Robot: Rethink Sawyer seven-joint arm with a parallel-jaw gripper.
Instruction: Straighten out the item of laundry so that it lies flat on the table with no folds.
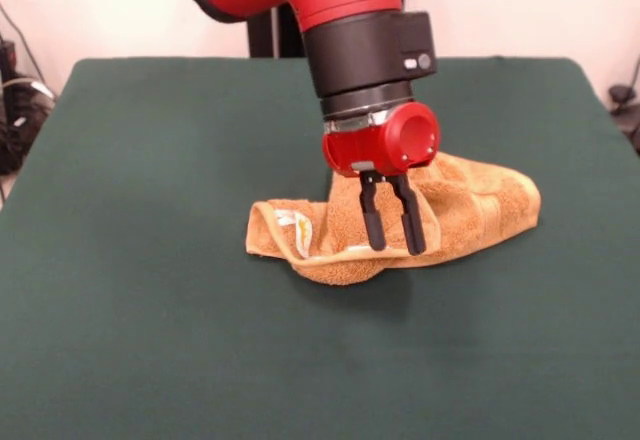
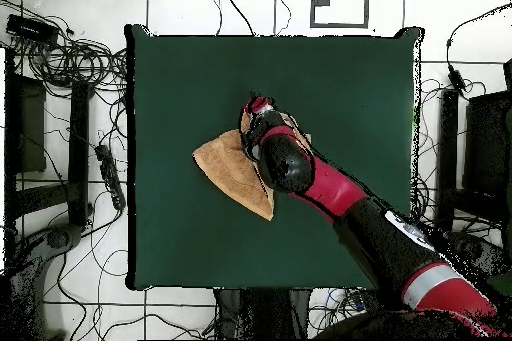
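The towel (image 1: 400, 222) lies bunched and folded over itself at the centre of the frame on the green desk (image 1: 150, 340). The end effector (image 1: 392, 248) hangs just over its front fold, fingers narrowly parted and empty, seemingly poised to pinch a layer and pull it flat.

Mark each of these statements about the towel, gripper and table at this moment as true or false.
1. The orange-tan terry towel lies fully flat. False: it is bunched, with folds.
2. The black-fingered gripper is open. True.
3. The gripper is at the towel, near its middle. True.
4. The towel hangs over the edge of the dark green cloth-topped table. False: it lies well inside the edges.
5. A second towel lies on the table. False: only one shows.
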